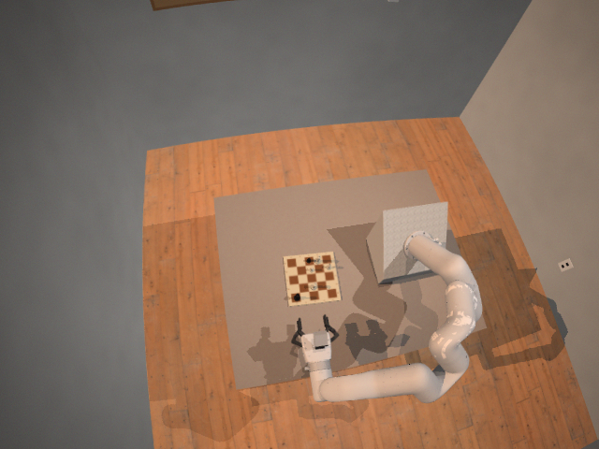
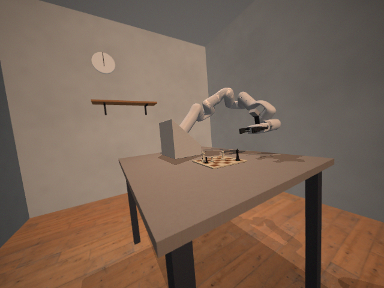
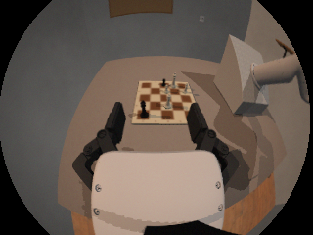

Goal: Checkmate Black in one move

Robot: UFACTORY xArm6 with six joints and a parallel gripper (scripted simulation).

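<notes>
A small chessboard [image 1: 312,302] [image 2: 218,165] [image 3: 178,119] lies on the brown table [image 1: 251,232] [image 2: 186,192]. A tall black piece [image 1: 297,296] [image 2: 237,154] [image 3: 144,113] stands on the board corner nearest my gripper. A smaller black piece [image 1: 309,260] [image 2: 206,160] [image 3: 163,82] stands on the far row. Pale white pieces [image 1: 328,266] [image 2: 203,154] [image 3: 168,98] stand near it; their kinds are too small to tell. My gripper [image 1: 312,319] [image 2: 242,131] [image 3: 156,110] is open and empty. It hangs level, well above the table, just off the board's near edge, pointing at the board.
A grey wedge-shaped block [image 1: 416,232] [image 2: 173,142] [image 3: 245,72] carrying the arm's base stands on the table beside the board. The table's edge runs below and behind the gripper. A shelf [image 2: 123,102] and a clock [image 2: 103,62] hang on the wall.
</notes>
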